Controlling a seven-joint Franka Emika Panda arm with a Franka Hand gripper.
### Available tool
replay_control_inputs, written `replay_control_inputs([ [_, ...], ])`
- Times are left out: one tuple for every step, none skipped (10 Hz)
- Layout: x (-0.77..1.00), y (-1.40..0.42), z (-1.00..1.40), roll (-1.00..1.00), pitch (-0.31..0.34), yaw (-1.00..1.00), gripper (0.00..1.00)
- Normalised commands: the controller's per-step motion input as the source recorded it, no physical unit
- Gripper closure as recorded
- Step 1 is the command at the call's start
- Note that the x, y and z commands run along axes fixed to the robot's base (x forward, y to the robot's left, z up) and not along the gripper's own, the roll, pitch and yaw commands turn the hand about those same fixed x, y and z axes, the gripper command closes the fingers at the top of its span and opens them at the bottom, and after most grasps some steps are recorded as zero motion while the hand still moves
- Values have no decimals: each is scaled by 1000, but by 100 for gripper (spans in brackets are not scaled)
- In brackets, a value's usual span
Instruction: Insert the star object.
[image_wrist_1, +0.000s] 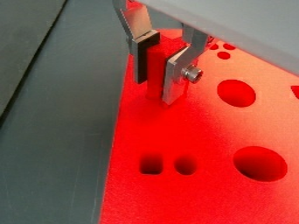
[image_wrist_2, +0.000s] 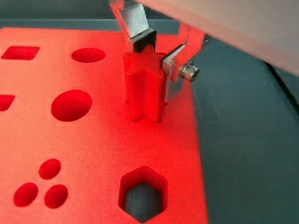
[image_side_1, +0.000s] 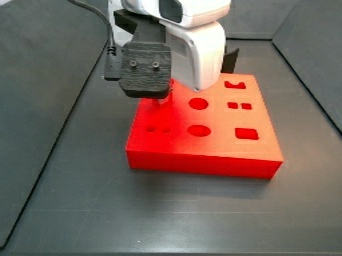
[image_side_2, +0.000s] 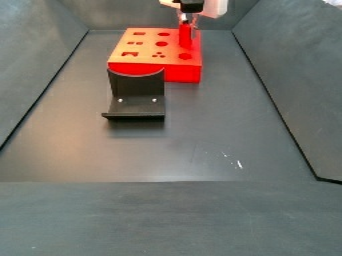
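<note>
The star object (image_wrist_2: 142, 87) is a slim bright-red peg with a star-shaped end. It stands upright with its lower end at the top face of the large red block (image_wrist_2: 93, 149), near the block's edge. My gripper (image_wrist_2: 158, 63) is shut on the peg, one silver finger on each side. In a wrist view the peg (image_wrist_1: 156, 66) shows between the gripper (image_wrist_1: 158, 80) fingers above the block (image_wrist_1: 198, 184). In a side view the peg (image_side_2: 186, 37) hangs under the gripper at the block's (image_side_2: 140, 55) right edge. In a side view the gripper (image_side_1: 155, 97) hides the peg.
The block has several shaped holes: a hexagon (image_wrist_2: 142, 194), a round one (image_wrist_2: 70, 103), a small pair (image_wrist_1: 166, 164). The dark fixture (image_side_2: 135, 100) stands on the floor in front of the block. Grey walls enclose the dark floor (image_side_2: 201, 170).
</note>
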Motion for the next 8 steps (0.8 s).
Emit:
replay_control_inputs([
  [0, 0, -151, 84, 0, 431, 100],
  [0, 26, 0, -50, 0, 0, 100],
  [17, 114, -569, -204, -219, 0, 100],
  [0, 183, -606, -157, -256, -17, 100],
  [0, 214, -640, -146, -244, 0, 100],
  [-111, 97, -674, -119, -251, -17, 100],
  [0, 0, 0, 26, 0, 0, 100],
  [0, 0, 0, 0, 0, 0, 100],
])
